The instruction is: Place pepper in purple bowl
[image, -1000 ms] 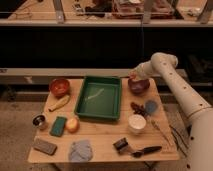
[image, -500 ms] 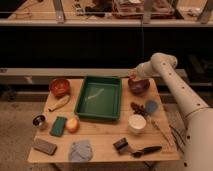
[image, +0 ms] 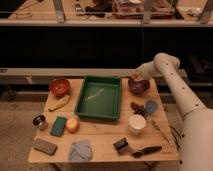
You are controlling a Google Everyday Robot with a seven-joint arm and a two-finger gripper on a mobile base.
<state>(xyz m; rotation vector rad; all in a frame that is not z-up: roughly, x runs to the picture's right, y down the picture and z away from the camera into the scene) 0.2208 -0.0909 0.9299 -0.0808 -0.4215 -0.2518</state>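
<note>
- Pepper (image: 133, 77): only a small orange-red spot, right at the tip of the gripper (image: 135, 75), over the back-left rim of the purple bowl (image: 139, 86); cannot tell whether held or already lying in the bowl.
- Gripper: low over the purple bowl, at the back right of the table (image: 105, 132); it stands shut; whether anything thin is in its hold cannot be told.
- White arm (image: 172, 82): reaching in from the right side, bent over the table's right edge.
- Just in front of the purple bowl: a dark reddish item (image: 136, 106) beside a blue item (image: 151, 106); nearer still, a white cup (image: 137, 123).
- Left of the bowl: a green tray (image: 80, 102), with a pale streak on its floor.
- Well apart, on the left side: orange-red bowl (image: 59, 86), pale yellow banana-like piece (image: 59, 103), round yellow-orange fruit (image: 72, 125), green sponge (image: 58, 126), small metal cup (image: 39, 121).
- Along the front edge: grey-brown block (image: 45, 146), blue-grey cloth (image: 81, 150), small dark block (image: 120, 145), black-handled tool (image: 147, 149).
- Nothing between gripper and bowl.
- Compared with half a second ago: arm and gripper slightly lower and further right over the bowl, all other things unmoved.
</note>
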